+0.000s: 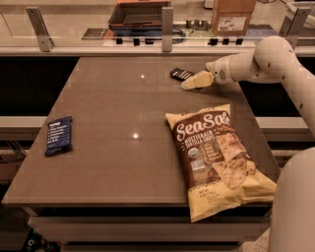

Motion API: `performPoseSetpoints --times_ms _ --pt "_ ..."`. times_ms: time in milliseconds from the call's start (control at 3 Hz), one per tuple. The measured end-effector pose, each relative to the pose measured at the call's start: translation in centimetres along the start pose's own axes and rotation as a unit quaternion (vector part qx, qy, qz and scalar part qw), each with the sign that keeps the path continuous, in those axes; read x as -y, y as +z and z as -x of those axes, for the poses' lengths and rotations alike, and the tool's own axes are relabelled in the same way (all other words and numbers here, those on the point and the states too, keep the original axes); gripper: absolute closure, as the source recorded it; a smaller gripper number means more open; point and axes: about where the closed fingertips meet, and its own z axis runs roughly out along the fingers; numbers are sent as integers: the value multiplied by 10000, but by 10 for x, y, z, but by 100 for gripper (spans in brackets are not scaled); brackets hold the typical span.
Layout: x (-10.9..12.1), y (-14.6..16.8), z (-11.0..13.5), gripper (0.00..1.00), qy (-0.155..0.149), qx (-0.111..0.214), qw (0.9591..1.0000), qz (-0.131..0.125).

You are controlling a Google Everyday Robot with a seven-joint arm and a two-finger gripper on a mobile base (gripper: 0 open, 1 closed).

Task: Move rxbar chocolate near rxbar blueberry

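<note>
The rxbar chocolate (180,74), a small black bar with white text, lies flat near the table's far edge, right of centre. My gripper (193,82) sits just right of and in front of it, low over the table, touching or nearly touching the bar's right end. The rxbar blueberry (59,135), a dark blue bar with white text, lies near the table's left edge, far from the black bar.
A large yellow and brown Sea Salt chip bag (215,158) lies on the right front of the brown table (113,108). My white arm (266,61) reaches in from the right. A rail with posts, a tray (140,15) and a cardboard box (232,15) stand behind the table.
</note>
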Motion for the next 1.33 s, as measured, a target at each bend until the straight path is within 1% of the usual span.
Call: performPoseSetpoints --times_ms 1000,1333 --pt "-2 2 3 87 1 -8 10000 34" --pt "-2 2 5 100 1 -8 10000 37"
